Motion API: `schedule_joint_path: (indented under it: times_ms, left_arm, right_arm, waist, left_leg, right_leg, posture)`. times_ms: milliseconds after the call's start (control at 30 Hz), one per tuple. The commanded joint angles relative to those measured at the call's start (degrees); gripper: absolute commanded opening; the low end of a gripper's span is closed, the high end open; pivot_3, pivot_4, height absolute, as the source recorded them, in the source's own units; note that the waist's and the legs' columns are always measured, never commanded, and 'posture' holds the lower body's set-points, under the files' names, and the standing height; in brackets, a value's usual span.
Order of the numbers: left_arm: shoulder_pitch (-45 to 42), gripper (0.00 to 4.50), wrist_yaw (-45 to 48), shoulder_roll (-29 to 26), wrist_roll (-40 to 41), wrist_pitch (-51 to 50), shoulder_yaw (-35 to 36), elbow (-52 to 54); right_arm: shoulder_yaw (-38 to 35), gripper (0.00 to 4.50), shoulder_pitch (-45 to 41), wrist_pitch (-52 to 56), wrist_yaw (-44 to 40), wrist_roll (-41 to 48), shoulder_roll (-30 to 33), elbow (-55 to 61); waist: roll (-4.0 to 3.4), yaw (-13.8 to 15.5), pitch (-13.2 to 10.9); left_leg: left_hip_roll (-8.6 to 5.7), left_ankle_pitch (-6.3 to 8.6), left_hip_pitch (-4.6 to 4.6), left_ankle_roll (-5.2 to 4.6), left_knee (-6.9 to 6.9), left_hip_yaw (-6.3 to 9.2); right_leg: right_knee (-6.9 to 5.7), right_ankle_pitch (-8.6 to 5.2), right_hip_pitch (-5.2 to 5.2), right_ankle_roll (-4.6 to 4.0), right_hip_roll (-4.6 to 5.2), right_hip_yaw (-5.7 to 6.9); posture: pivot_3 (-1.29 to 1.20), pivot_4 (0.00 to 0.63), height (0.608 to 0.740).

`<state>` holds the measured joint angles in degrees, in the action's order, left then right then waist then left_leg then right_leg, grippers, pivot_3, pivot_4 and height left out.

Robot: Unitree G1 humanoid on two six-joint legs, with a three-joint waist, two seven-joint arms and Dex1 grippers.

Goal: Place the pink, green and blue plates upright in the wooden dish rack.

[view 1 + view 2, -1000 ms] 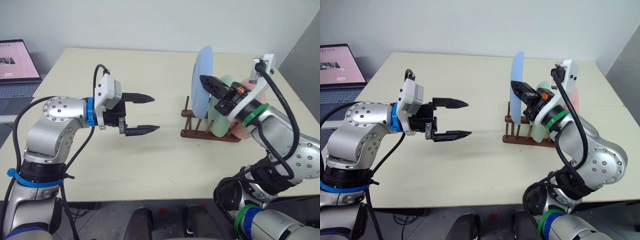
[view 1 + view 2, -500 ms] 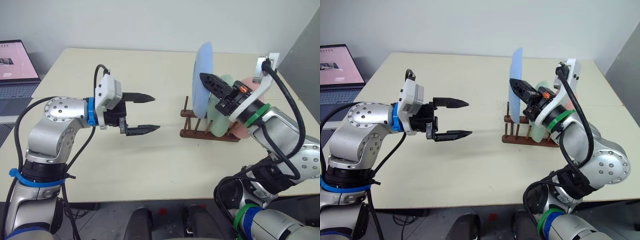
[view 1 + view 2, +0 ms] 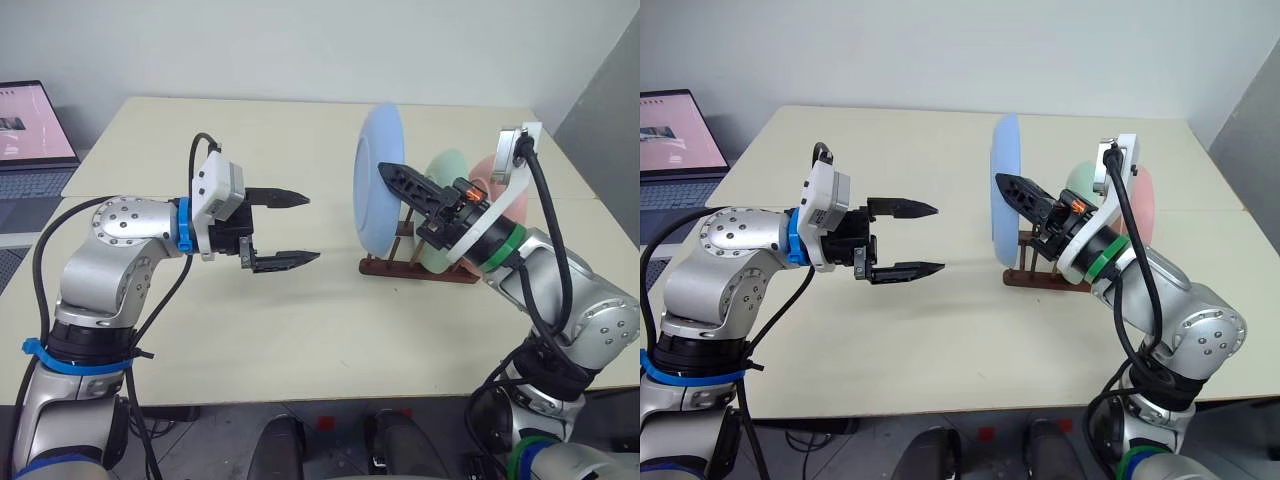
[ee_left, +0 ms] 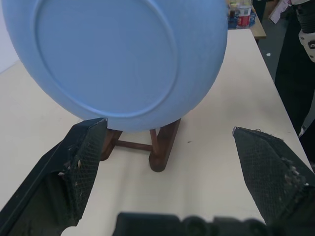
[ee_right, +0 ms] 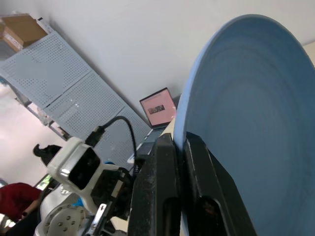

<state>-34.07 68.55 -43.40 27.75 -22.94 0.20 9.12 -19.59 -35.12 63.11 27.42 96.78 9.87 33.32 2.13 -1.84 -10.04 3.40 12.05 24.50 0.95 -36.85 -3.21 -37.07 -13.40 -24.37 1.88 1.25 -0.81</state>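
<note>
Nearest the desk's front edge, the left gripper (image 3: 285, 226) hovered over the bare cream desk (image 3: 250, 330), its two black, cross-hatched fingers (image 4: 81, 162) spread wide and released, pointing toward the rack; it had not shifted from a second before.

The right gripper (image 3: 392, 176) had changed most. A second before it held the round, smooth pale blue plate (image 3: 376, 180) edge-on and upright above the rack's near pegs; now the wrist had rolled, and the plate was drawn toward the desk's middle and tilted, its underside with the raised foot ring facing the left gripper. The right jaws were clenched on the blue plate's rim, one finger on either face. The plate hung above the rack's end nearer the desk's middle; whether it touched the pegs could not be told.

Behind it, toward the desk's right edge, the small dark reddish-brown wooden dish rack (image 3: 385, 266) of thin upright pegs on two base bars carried the pale green round plate (image 3: 448, 170) and, past that, the pink round plate (image 3: 490, 172), both standing upright.

Beyond the desk's far left corner sat an open grey laptop (image 3: 35, 150) with a pink screen.
</note>
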Motion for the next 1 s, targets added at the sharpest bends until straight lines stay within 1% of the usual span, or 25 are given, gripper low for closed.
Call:
schedule_joint_path:
  times_ms: [33,200,367,567,833,1000]
  left_arm:
    - [-0.4,4.48,0.0,0.1,0.2,0.8,0.3,1.4]
    - [-0.8,4.48,-0.3,0.4,0.2,0.6,0.0,1.5]
    - [-1.0,4.48,-0.4,0.7,0.2,0.4,-0.1,1.5]
    - [-1.0,4.48,-0.4,0.7,0.5,-0.1,-0.1,1.9]
    - [-1.2,4.48,-0.5,0.9,0.5,-0.4,-0.2,2.0]
    - [-1.3,4.48,-0.6,1.1,0.4,-0.4,-0.4,2.1]
  right_arm:
    - [1.6,0.00,0.4,-8.5,0.4,5.8,3.6,1.5]
    - [3.9,0.00,2.6,-14.8,-0.3,8.3,8.4,1.5]
    - [6.5,0.00,4.9,-18.2,-1.5,7.5,11.3,1.8]
    - [7.5,0.00,5.5,-21.3,-3.9,7.5,13.8,2.2]
    - [7.4,0.00,4.9,-25.0,-6.0,12.8,16.3,2.9]
    - [8.0,0.00,6.3,-25.7,-6.5,12.1,17.9,3.1]
  waist:
    - [0.00,0.0,0.0]
    - [0.00,0.0,0.0]
    - [0.00,0.1,0.0]
    - [0.00,0.1,0.0]
    - [0.00,0.2,0.0]
    - [0.00,0.2,0.0]
  left_leg:
    - [0.07,0.00,0.00,0.00,-0.01,-0.04]
    - [0.16,0.00,0.00,0.00,-0.01,-0.10]
    - [0.17,0.00,0.00,0.00,-0.02,-0.10]
    - [0.17,0.00,0.00,0.00,-0.04,-0.09]
    - [0.18,0.00,0.00,0.00,-0.03,-0.10]
    - [0.17,0.00,0.00,0.00,-0.04,-0.10]
  right_leg:
    - [0.01,0.00,0.00,0.00,-0.07,-0.01]
    - [0.01,-0.01,0.00,-0.01,-0.14,-0.01]
    - [0.00,0.00,0.00,-0.02,-0.15,-0.03]
    - [0.00,0.00,0.00,-0.02,-0.15,-0.04]
    - [0.01,0.00,0.00,-0.03,-0.15,-0.04]
    - [0.00,0.01,0.00,-0.05,-0.15,-0.05]
  posture:
    - [0.00,0.150,0.740]
    - [0.00,0.150,0.740]
    - [0.00,0.150,0.740]
    - [0.00,0.150,0.740]
    - [0.00,0.150,0.740]
    - [0.00,0.150,0.740]
